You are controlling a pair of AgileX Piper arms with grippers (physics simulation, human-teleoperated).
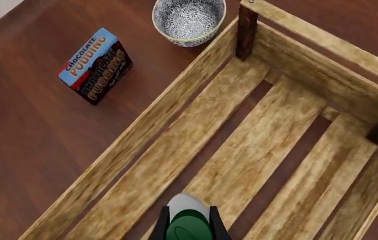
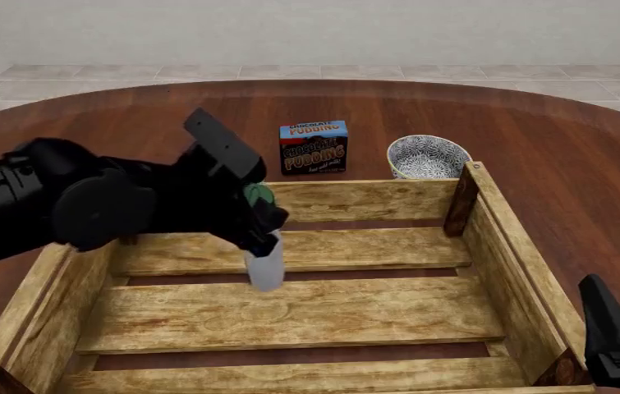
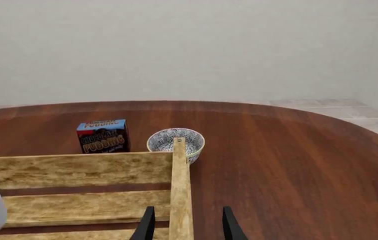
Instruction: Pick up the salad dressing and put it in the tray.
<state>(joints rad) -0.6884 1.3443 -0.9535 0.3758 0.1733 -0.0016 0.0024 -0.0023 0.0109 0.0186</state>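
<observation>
A: What is the left gripper (image 2: 260, 217) doing?

B: It is clamping the salad dressing (image 2: 264, 261) by its green neck; the white body is hanging below the fingers, inside the tray (image 2: 512, 254).

A: What is remaining?

B: Lowering and release, in my judgement. The right gripper (image 3: 184, 225) is idling, fingers apart, astride the tray's wall.

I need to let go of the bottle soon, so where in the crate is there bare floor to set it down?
The tray holds nothing but the salad dressing, gripped by the left gripper over its far-left slats. Middle, near and right slats are bare. Outside the far wall, pudding box and bowl crowd.
</observation>
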